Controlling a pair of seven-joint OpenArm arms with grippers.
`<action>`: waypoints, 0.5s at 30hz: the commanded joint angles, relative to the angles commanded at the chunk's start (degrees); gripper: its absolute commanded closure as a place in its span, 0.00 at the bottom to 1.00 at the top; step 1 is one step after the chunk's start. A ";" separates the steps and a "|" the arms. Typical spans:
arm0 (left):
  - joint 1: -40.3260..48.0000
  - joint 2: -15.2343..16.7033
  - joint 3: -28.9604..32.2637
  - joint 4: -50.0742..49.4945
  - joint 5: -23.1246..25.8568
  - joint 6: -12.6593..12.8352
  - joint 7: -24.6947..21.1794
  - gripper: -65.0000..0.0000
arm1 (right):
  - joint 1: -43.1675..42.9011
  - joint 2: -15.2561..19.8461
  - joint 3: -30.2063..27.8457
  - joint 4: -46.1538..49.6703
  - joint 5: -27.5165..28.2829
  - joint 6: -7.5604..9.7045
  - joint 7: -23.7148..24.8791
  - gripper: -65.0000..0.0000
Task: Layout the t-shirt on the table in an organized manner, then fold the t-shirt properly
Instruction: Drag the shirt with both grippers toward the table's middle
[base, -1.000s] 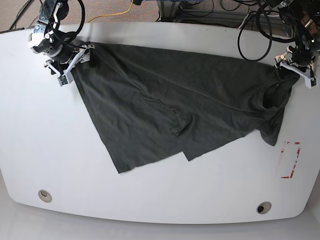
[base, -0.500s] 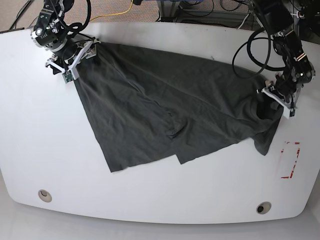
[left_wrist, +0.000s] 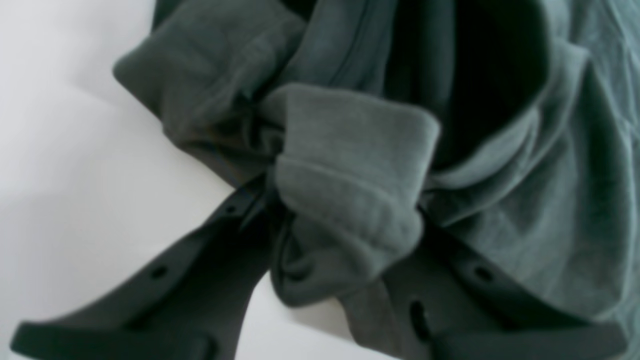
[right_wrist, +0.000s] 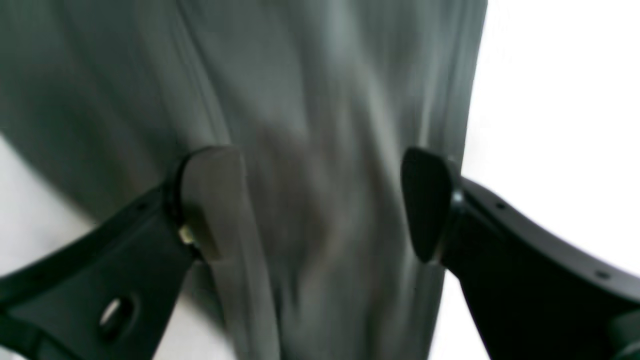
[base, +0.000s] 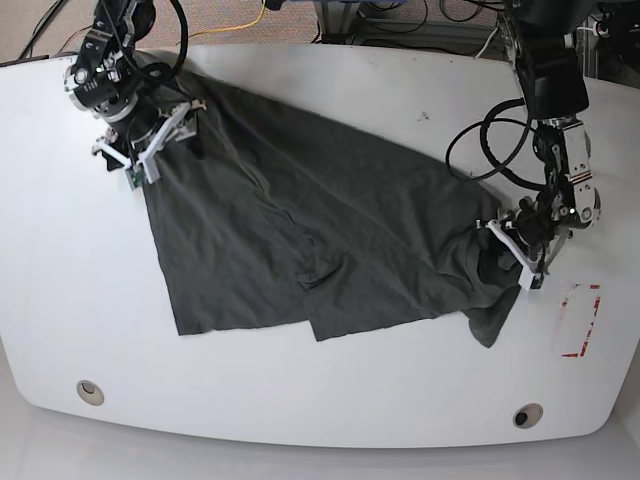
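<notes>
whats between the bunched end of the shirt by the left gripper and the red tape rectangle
Nothing: the base view shows only bare white table between the t-shirt bunched at the left gripper and the red tape rectangle.

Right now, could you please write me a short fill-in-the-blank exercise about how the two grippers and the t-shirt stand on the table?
1. The left gripper is shut on a bunched fold of the ____.
2. The right gripper has its jaws ____, with cloth lying between them.
3. In the base view, the red tape rectangle lies nearest the ____ gripper.
4. The t-shirt lies on a glossy ____ table.

Missing words: t-shirt; open; left; white
</notes>
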 joint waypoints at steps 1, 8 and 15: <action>-0.44 0.09 1.23 0.00 0.00 0.00 0.00 0.79 | 2.46 0.00 -0.09 -0.79 0.00 0.00 0.00 0.28; -1.14 2.20 3.96 1.32 -0.09 -0.09 -0.18 0.79 | 15.47 0.35 -5.19 -9.85 -0.09 0.00 0.00 0.28; 1.76 2.11 3.78 11.69 -0.09 -0.09 1.67 0.56 | 27.87 2.46 -10.37 -25.93 -0.18 0.00 0.44 0.28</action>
